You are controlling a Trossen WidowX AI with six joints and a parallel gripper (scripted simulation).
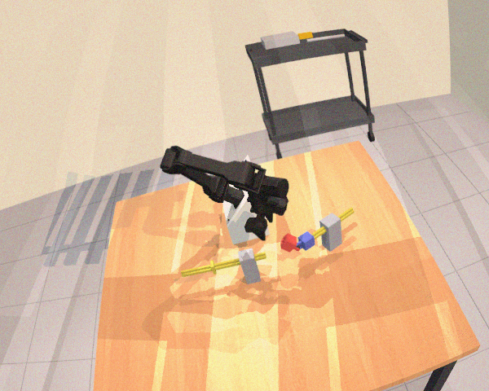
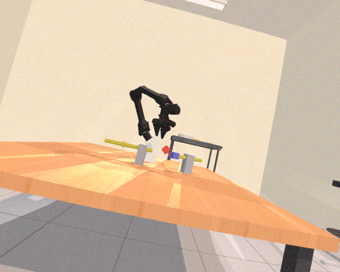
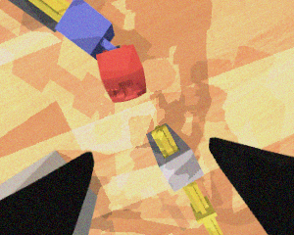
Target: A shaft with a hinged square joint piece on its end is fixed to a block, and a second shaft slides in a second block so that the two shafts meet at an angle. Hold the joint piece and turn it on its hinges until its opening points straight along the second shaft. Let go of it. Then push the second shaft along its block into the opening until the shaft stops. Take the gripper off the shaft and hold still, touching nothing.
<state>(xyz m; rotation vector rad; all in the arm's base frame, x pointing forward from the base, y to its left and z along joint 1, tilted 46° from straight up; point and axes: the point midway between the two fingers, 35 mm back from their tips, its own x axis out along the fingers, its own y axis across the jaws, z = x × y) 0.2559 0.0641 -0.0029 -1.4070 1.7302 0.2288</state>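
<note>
The red joint piece (image 1: 288, 242) (image 2: 165, 149) (image 3: 122, 73) hangs on the blue end piece (image 1: 306, 240) (image 2: 174, 155) (image 3: 85, 26) of the first yellow shaft (image 1: 346, 213) (image 2: 198, 160), held by a grey block (image 1: 332, 233) (image 2: 187, 164). Its opening faces roughly toward the second shaft (image 1: 194, 270) (image 2: 113, 141) (image 3: 198, 198); exact alignment is unclear. That shaft runs through the second block (image 1: 249, 269) (image 2: 140, 154) (image 3: 181, 170), its end apart from the red piece. My gripper (image 2: 160, 136) (image 3: 152, 150) is open and empty, above and clear of both shafts.
The second shaft has a collar (image 1: 213, 267) (image 2: 123, 144) on its outer part. A pale angular panel (image 1: 242, 229) (image 2: 153, 149) stands behind the blocks, near the arm's base. A dark cart (image 1: 316, 117) stands beyond the wooden table (image 1: 244, 358) (image 2: 193, 216).
</note>
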